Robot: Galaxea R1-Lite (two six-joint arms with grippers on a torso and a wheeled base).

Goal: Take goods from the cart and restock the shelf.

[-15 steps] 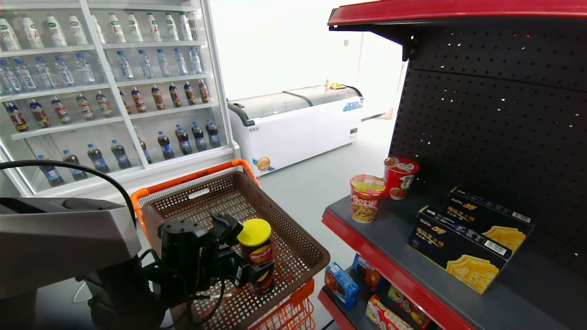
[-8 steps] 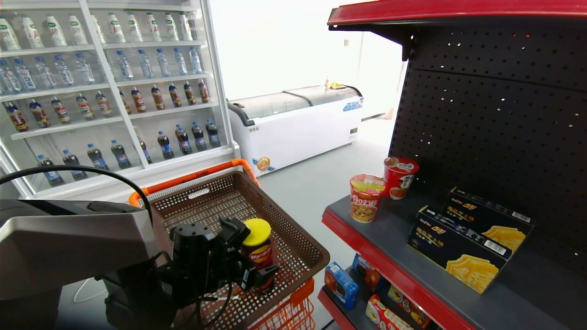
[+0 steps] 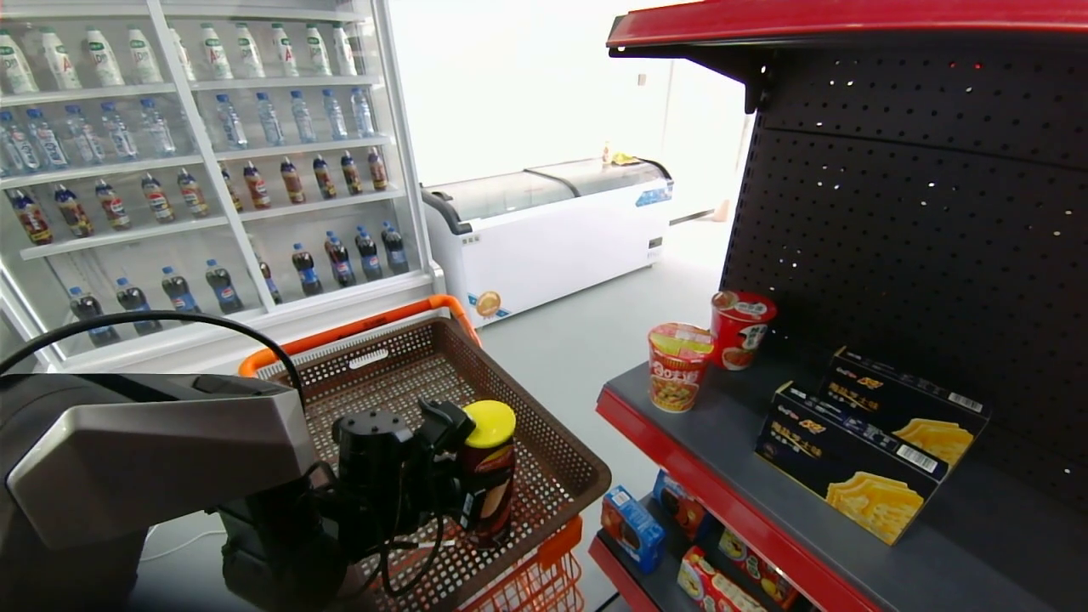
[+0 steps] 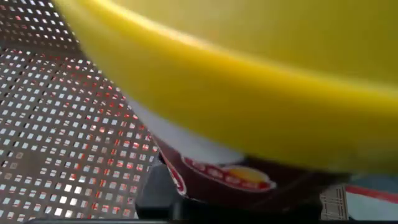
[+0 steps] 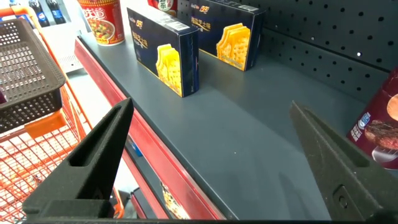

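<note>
One can point(image 3: 488, 480), yellow lid, upright in the near right corner of the cart basket point(image 3: 552, 442). Held by left gripper point(image 3: 473, 476), clamped on it from the left. The right gripper point(image 5: 211, 107) has its fingers apart over the shelf point(image 5: 249, 149). Shelf stock: two cup noodles point(image 3: 677, 367) at far left, two boxes point(image 3: 850, 466) to their right.

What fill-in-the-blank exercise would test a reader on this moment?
1. The left gripper is shut on a can with a ____ lid.
2. The right gripper is open above the grey ____.
3. Near two dark boxes stand ____ noodle cups.
Missing words: yellow; shelf; two.
</note>
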